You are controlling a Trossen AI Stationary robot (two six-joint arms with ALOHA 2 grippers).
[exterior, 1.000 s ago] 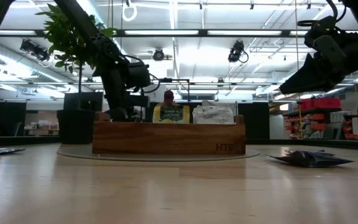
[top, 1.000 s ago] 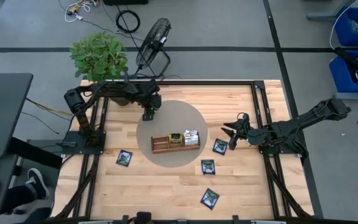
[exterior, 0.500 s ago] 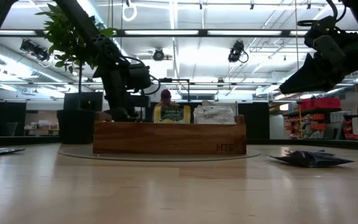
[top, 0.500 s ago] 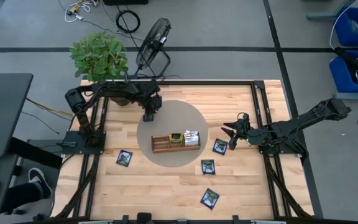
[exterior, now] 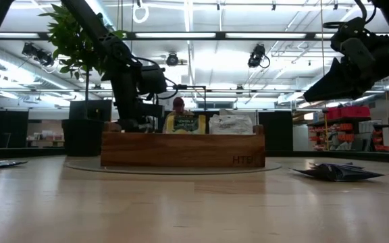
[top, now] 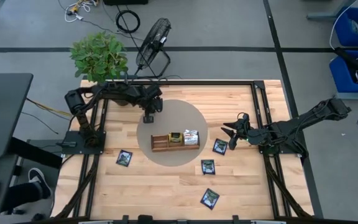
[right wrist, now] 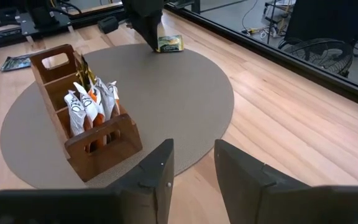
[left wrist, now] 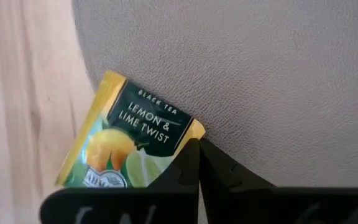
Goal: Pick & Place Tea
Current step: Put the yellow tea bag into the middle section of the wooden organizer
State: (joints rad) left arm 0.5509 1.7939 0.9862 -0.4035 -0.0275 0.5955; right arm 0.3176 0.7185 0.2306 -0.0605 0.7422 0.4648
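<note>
The left gripper (top: 148,117) was held over the far part of the round grey mat (top: 191,118), its fingers (left wrist: 188,165) pressed together on one corner of a yellow sachet (left wrist: 129,140) marked "Lemon & Lime Twist"; the sachet was seen low over the mat near its edge, though contact with the mat could not be judged. The wooden tray (top: 175,142) stood on the mat, with yellow sachets in its middle compartment and white-and-orange sachets (right wrist: 92,106) in the end one. Four dark sachets (top: 220,147) were scattered flat on the table (top: 166,193) around the mat. The right gripper (top: 231,135) was held spread apart near one of them, above the table.
</note>
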